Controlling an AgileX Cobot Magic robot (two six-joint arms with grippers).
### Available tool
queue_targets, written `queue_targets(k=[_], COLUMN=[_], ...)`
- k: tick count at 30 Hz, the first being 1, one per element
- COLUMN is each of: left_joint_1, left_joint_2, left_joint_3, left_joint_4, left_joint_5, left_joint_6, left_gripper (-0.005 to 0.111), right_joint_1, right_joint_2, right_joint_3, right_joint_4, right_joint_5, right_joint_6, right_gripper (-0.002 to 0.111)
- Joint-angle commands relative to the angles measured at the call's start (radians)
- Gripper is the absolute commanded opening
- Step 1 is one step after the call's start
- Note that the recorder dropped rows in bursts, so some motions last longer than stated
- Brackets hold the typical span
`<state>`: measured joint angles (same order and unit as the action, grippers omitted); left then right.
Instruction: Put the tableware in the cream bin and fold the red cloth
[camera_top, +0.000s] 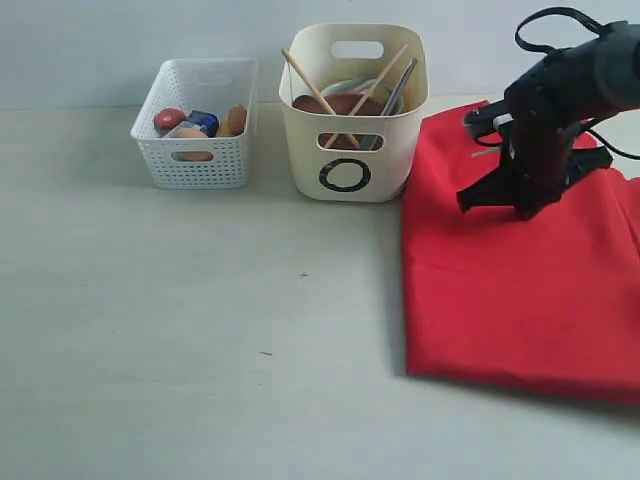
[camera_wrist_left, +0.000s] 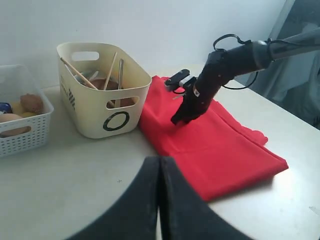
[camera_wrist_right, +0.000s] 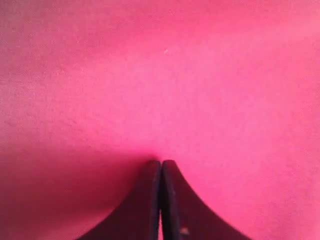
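Exterior view: red cloth (camera_top: 510, 290) lies at 3–4 o'clock on the pale matte counter (camera_top: 200, 350). It's a flat rough rectangle of plain woven fabric with stacked layers showing along its edge, and a wavy hem shows in the left wrist view. Its 9 o'clock edge sits right at the base of the cream bin (camera_top: 300, 160). The bin is at 12 o'clock: smooth plastic, rounded corners, slot handles, black ring mark on the front. Inside it are thin wooden chopsticks (camera_top: 305, 82) leaning crossed, a brown round plate (camera_top: 335, 103) and a slim metal-handled utensil (camera_top: 400, 85). White lattice basket (camera_top: 200, 165) is at 10–11 o'clock, holding rounded food bits. Right pincer (camera_wrist_right: 161, 164) is fully closed, its black wedge tips down on the cloth's upper part; can't tell if any fabric is pinched. Left pincer (camera_wrist_left: 160, 160) is closed too, empty, above bare counter.
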<state>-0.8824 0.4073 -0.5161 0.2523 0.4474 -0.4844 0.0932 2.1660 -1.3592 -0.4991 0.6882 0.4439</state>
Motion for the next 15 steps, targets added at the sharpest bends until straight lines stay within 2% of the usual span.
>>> queue_targets(k=[1, 4, 9, 12, 15], left_joint_1=[-0.006, -0.006, -0.006, -0.006, -0.006], left_joint_2=[-0.005, -0.005, -0.005, -0.005, -0.005], left_joint_3=[0.004, 0.004, 0.004, 0.004, 0.004], left_joint_4=[0.005, 0.005, 0.005, 0.005, 0.005], left_joint_5=[-0.002, -0.002, -0.002, -0.002, -0.002], left_joint_6=[0.003, 0.003, 0.003, 0.003, 0.003], left_gripper=[0.001, 0.001, 0.001, 0.001, 0.001], right_joint_1=[0.0, 0.0, 0.0, 0.0, 0.0], right_joint_2=[-0.052, -0.213, -0.318, -0.303, -0.252], right_joint_3=[-0.031, 0.035, 0.18, 0.339, 0.409], right_joint_4=[0.11, 0.172, 0.195, 0.262, 0.255], right_joint_5=[0.107, 0.093, 0.098, -0.053, -0.165], right_joint_6=[-0.114, -0.131, -0.127, -0.121, -0.05], right_gripper=[0.0, 0.0, 0.0, 0.0, 0.0])
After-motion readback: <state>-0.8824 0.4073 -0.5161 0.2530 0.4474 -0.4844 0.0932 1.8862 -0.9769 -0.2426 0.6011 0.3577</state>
